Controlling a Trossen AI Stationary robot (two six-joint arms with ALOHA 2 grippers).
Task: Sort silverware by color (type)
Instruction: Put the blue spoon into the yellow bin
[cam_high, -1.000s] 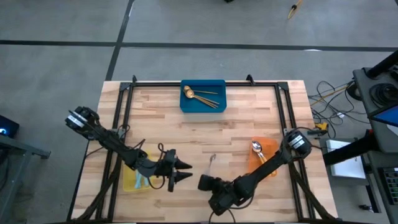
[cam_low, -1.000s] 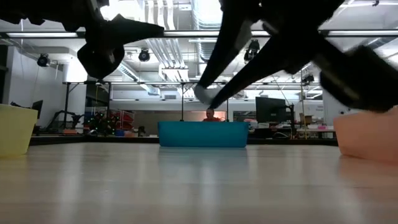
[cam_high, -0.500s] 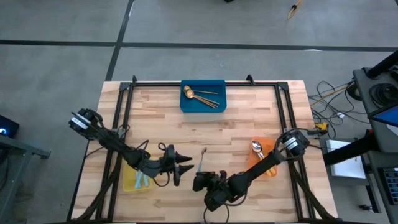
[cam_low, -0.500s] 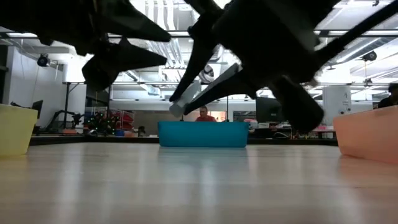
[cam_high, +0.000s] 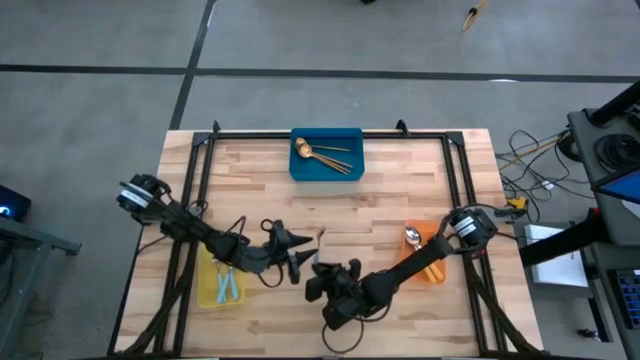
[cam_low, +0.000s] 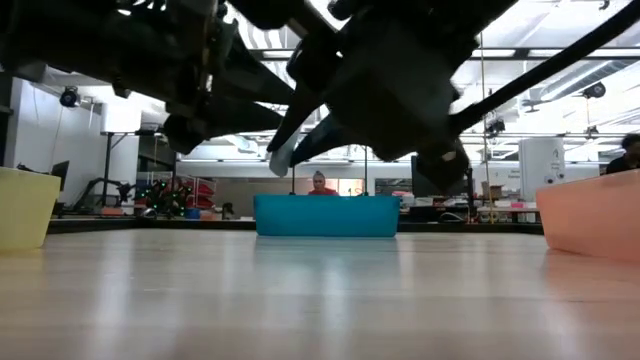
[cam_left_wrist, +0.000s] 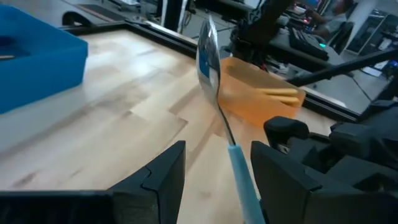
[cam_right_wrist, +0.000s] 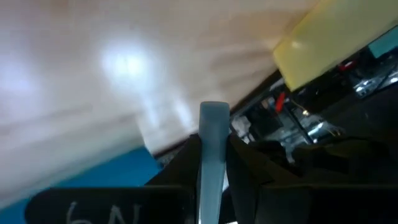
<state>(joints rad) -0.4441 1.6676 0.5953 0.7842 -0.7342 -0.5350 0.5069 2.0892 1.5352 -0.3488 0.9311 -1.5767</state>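
Note:
A spoon (cam_left_wrist: 208, 56) with a silver bowl and a light-blue handle hangs in the air over the table's middle, with my right gripper (cam_high: 318, 272) shut on it. My left gripper (cam_left_wrist: 217, 149) is open. Its fingers stand on either side of the spoon where the thin neck meets the handle, and I see no touch. The blue bin (cam_high: 326, 153) at the far edge holds gold spoons. The orange bin (cam_high: 428, 258) on the right holds an orange-handled spoon. The yellow bin (cam_high: 205, 290) on the left holds light-blue-handled spoons. My right gripper pinches the spoon's light-blue handle (cam_right_wrist: 213, 134) between its two fingers, and the handle runs along the fingers and out past their tips. The spoon is lifted clear of the table (cam_low: 320, 290). It tilts upward, its bowl (cam_left_wrist: 207, 46) away from the gripper.
Black rails (cam_high: 330, 133) frame the wooden table top. Both arms cross the near half of the table and meet at its middle. Cables and equipment (cam_high: 610, 160) stand past the right edge. In the low view a person (cam_low: 320, 184) shows far behind the blue bin.
My right gripper has carried the spoon toward the table's left and a little toward the far edge, rolling as it went. My left gripper has moved right and toward the far edge. The spoon's neck now stands between the left gripper's open fingers.

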